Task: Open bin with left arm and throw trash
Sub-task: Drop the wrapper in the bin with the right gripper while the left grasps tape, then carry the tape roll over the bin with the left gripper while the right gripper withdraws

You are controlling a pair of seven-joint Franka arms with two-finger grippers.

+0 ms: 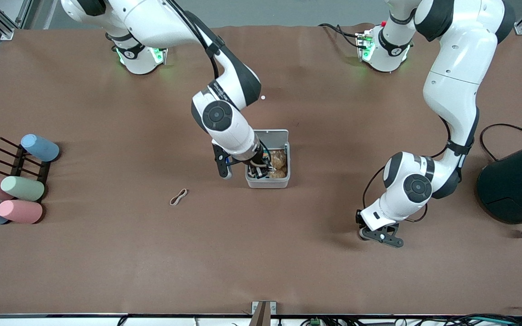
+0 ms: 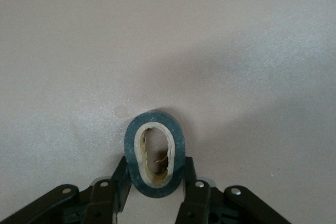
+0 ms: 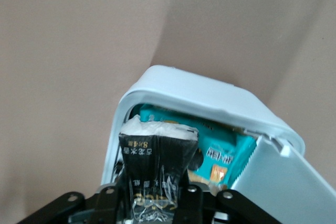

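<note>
The white bin (image 1: 268, 182) stands mid-table with its lid (image 1: 272, 135) swung open. My right gripper (image 1: 261, 171) reaches down into the bin (image 3: 194, 85). That gripper (image 3: 157, 188) is opening around the crumpled black wrapper (image 3: 157, 156), above a teal packet (image 3: 220, 148) inside. My left gripper (image 1: 380, 236) is low on the table toward the left arm's end, nearer the front camera than the bin. In the left wrist view it (image 2: 155, 167) pinches the dark tape roll (image 2: 178, 142), squashed to an oval. The beige rubber band (image 1: 179, 197) lies on the table beside the bin, toward the right arm's end.
Pastel cylinders (image 1: 21, 188) lie on and around a black rack (image 1: 16, 158) at the right arm's end. A large dark teal container (image 1: 519, 185) with a black cable (image 1: 505, 129) stands at the left arm's end.
</note>
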